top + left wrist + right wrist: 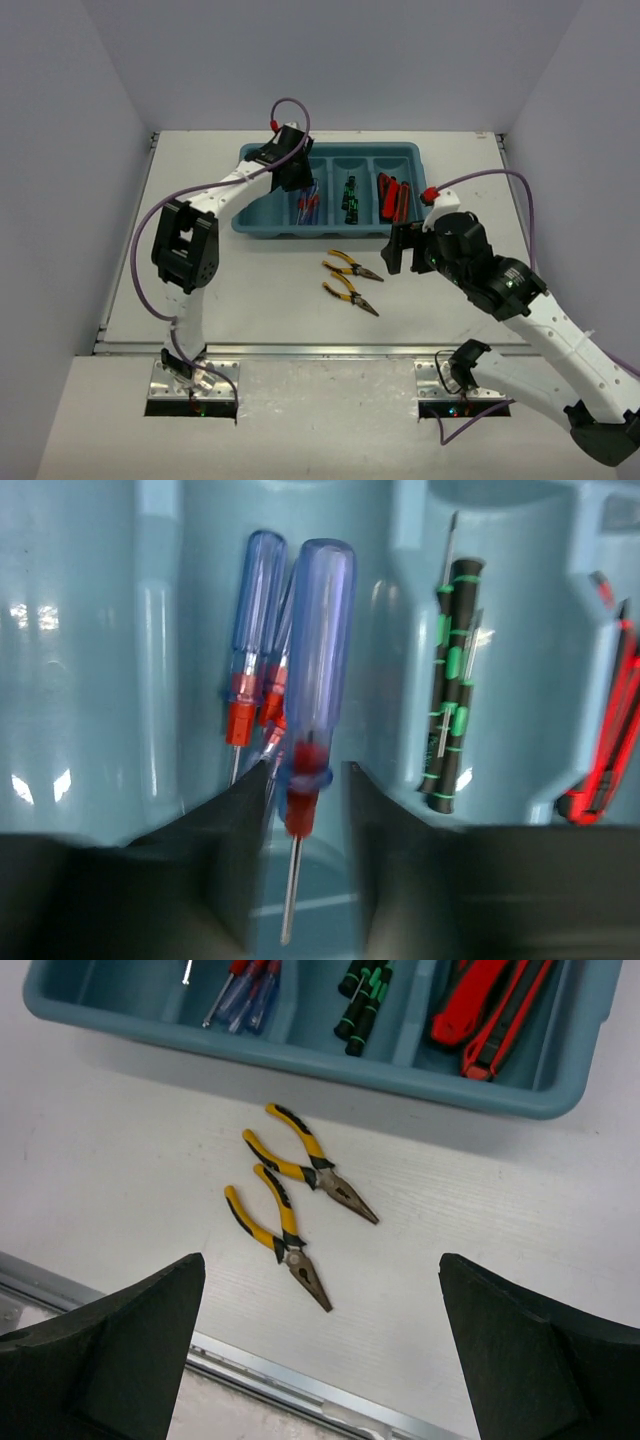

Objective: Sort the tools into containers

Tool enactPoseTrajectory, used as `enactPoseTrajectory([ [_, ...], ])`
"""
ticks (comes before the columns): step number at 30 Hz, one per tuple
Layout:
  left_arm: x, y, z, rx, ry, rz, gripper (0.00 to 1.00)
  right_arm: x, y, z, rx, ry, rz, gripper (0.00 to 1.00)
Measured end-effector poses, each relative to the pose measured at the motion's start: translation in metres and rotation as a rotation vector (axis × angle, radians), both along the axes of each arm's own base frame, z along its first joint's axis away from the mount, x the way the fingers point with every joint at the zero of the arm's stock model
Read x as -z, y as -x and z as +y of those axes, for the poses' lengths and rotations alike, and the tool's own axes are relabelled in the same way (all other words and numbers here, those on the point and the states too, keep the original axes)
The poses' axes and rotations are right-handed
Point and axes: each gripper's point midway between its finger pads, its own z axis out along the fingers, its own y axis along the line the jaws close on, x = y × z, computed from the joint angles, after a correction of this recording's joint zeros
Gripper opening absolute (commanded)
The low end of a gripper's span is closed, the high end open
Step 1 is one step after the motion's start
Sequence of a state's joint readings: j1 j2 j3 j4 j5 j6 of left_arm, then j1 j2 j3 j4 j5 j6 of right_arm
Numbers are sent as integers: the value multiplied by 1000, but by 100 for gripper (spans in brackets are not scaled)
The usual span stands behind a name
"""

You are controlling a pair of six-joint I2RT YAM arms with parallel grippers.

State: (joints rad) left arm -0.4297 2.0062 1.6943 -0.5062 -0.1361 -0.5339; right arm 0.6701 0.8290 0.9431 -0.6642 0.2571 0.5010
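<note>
My left gripper [293, 172] hovers over the teal tray [262, 230], above its second compartment from the left. In the left wrist view its jaws [305, 772] stand slightly apart around a blurred blue-and-red screwdriver [318, 660], with a gap showing on the right side. More blue-and-red screwdrivers [250, 630] lie below it. Black-and-green screwdrivers [452, 710] fill the third compartment and red-and-black knives [605, 760] the fourth. Two yellow-handled pliers [352, 267] [350, 292] lie on the table before the tray. My right gripper [398, 250] is open and empty, to the right of and above them [320, 1260].
The tray's leftmost compartment [262, 190] holds nothing visible. The table's metal front edge [300, 1385] runs just below the pliers [278, 1235] in the right wrist view. The tray's near wall [300, 1055] stands just behind them.
</note>
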Motion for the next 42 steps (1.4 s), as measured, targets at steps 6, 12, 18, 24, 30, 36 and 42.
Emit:
enactPoseTrajectory([
  [6, 9, 2, -2, -12, 14, 30, 91, 43, 11, 4, -77, 76, 108, 98],
  [12, -21, 22, 4, 0, 43, -11, 100, 82, 23, 25, -199, 87, 235, 86],
  [18, -117, 79, 28, 18, 138, -203, 100, 133, 24, 48, -278, 180, 386, 65],
  [24, -172, 160, 60, 50, 228, -401, 100, 181, 14, 67, -304, 329, 488, 51],
  [30, -165, 218, 86, 106, 209, -472, 100, 211, -6, 88, -333, 394, 525, 43],
  [36, -150, 243, 102, 134, 135, -456, 100, 231, -17, 95, -349, 431, 532, 33],
  [42, -133, 251, 111, 139, 84, -446, 100, 241, -23, 101, -359, 450, 533, 17],
])
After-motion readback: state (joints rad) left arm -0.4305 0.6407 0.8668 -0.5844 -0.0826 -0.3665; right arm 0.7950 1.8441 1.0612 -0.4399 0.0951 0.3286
